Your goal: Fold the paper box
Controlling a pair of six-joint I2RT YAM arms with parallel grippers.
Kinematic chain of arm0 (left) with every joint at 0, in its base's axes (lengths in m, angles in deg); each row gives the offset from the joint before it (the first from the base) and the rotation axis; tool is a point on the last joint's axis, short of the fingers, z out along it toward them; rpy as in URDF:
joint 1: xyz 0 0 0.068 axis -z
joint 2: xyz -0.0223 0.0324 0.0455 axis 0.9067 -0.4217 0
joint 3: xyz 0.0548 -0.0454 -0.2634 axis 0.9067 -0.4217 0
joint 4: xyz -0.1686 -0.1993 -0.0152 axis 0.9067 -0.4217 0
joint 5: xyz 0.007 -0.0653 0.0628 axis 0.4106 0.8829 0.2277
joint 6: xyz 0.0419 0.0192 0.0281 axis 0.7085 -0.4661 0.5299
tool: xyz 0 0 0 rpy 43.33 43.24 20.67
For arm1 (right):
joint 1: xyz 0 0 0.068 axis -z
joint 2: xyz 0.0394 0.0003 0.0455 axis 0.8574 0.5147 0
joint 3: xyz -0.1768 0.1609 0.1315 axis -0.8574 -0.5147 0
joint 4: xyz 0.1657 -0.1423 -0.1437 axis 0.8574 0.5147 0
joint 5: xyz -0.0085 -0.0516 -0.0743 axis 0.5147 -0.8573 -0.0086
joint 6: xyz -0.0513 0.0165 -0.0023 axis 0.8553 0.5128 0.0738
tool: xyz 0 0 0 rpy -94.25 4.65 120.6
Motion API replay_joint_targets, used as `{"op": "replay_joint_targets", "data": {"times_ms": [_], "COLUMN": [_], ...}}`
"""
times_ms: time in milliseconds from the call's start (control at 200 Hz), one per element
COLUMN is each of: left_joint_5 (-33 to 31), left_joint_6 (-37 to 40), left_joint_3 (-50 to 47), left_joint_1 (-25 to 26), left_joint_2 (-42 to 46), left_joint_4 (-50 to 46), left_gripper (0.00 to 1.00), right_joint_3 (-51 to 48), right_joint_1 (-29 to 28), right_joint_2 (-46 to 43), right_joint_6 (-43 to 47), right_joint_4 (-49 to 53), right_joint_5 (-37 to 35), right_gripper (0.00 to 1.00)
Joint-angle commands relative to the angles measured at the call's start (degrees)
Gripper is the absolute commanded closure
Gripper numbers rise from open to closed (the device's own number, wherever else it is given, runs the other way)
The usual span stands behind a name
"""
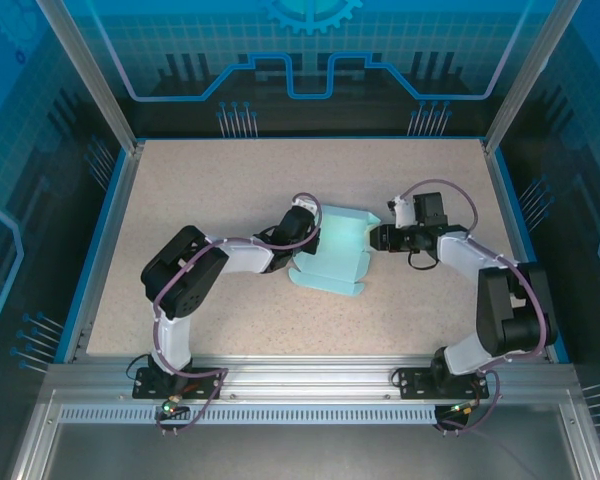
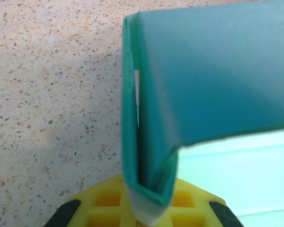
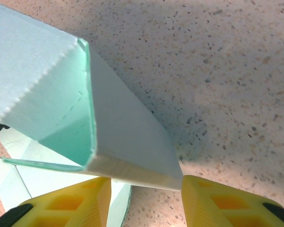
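Note:
The pale cyan paper box (image 1: 335,255) lies in the middle of the table, its left and right sides folded up. My left gripper (image 1: 305,235) is at its left side. In the left wrist view this gripper (image 2: 149,208) is shut on a doubled-over wall of the paper box (image 2: 217,71), which stands upright between the yellow fingers (image 2: 104,198). My right gripper (image 1: 380,238) is at the box's right side. In the right wrist view it (image 3: 146,189) is open, and the folded right wall of the box (image 3: 128,132) lies just past its yellow fingertips (image 3: 208,194), spanning the gap.
The speckled beige tabletop (image 1: 230,190) is bordered by a blue rim (image 1: 110,220) and metal frame posts (image 1: 90,80). Both arm bases sit on the rail (image 1: 300,385) at the near edge.

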Motion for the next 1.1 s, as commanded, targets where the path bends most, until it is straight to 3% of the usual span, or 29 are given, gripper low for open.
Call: {"op": "replay_joint_targets", "data": {"times_ms": [0,500,1096], "left_joint_5": [2.3,3.6,5.4], "left_joint_6": [1.1,1.2,1.8], "left_joint_3": [-0.2,0.0,0.3], "left_joint_1": [0.8,0.8,0.8], "left_joint_2": [2.3,2.0,1.3], "left_joint_4": [0.8,0.6,0.6], "left_gripper": [1.0,1.0,1.0], "right_joint_3": [3.1,8.2,14.0], "right_joint_1": [-1.8,-3.0,-0.3], "right_joint_2": [1.9,3.8,8.7], "right_joint_6": [2.2,7.9,5.3], "right_joint_4": [-1.9,-0.9,-1.2], "right_joint_5": [3.9,4.3,8.7], "right_gripper": [0.56,0.62,0.65]}}
